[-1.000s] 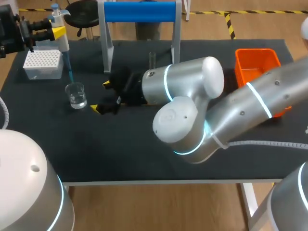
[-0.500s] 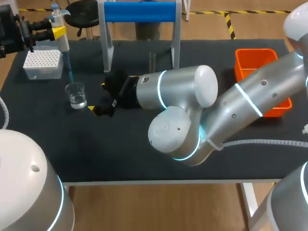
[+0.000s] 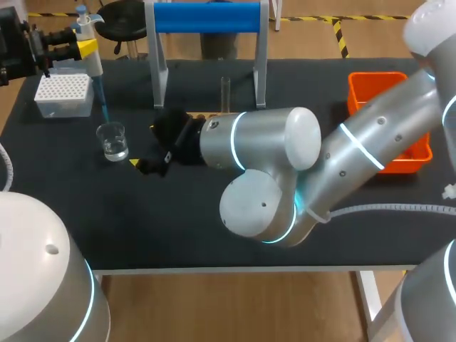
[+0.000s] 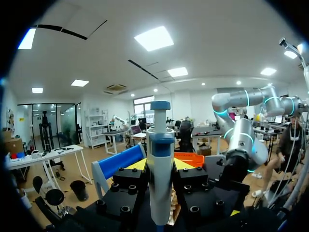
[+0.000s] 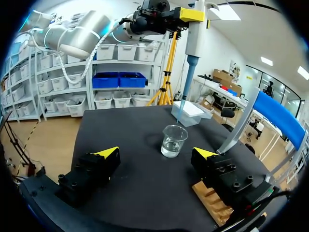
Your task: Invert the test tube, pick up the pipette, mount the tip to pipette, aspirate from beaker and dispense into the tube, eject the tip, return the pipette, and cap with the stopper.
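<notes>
Table [image 3: 178,221]: black, and I find every item standing on it. My right arm [image 3: 370,142] lies across it from the right. Its right hand [image 3: 144,144] is released, fingers spread wide, low and just beside the beaker. Blue rack [image 3: 206,18] at the back, orange bin [image 3: 377,89] far right, tip box [image 3: 64,95] far left. My left hand [image 4: 161,166] is clenched on the pipette [image 3: 91,53], which is upright with its tip over the beaker [image 3: 113,140] of clear liquid. Test tube [image 3: 225,91] stands upright below the rack.

Black table [image 3: 142,221] — orange bin [image 3: 383,91] at right, blue-barred frame [image 3: 206,17] at back.
</notes>
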`<state>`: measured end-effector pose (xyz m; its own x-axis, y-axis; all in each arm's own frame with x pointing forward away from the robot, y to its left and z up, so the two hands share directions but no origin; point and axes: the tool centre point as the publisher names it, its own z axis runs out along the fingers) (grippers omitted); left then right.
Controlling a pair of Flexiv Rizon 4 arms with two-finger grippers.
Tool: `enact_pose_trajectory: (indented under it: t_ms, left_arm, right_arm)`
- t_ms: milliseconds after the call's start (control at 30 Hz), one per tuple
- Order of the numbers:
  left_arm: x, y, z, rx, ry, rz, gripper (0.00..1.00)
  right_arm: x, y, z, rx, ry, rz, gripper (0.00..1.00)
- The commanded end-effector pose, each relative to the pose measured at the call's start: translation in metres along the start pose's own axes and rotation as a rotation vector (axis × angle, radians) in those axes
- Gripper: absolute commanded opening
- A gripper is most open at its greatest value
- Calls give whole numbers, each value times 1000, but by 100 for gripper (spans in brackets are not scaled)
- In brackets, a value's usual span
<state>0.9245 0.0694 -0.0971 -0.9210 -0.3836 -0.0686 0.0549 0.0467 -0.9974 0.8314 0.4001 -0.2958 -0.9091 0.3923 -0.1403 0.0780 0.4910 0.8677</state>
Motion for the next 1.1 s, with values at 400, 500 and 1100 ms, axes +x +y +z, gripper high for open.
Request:
enact_pose_trajectory:
  t_ms: [400, 500, 1100]
  left_arm:
    - [-5, 13, 5, -20, -7, 35, 0]
    - [-6, 18, 3, -18, -7, 39, 0]
    - [-5, 58, -3, 36, -14, 28, 0]
  right_arm:
    - [1, -2, 2, -5, -4, 0, 100]
    - [1, -2, 2, -5, -4, 0, 100]
    - [1, -2, 2, -5, -4, 0, 100]
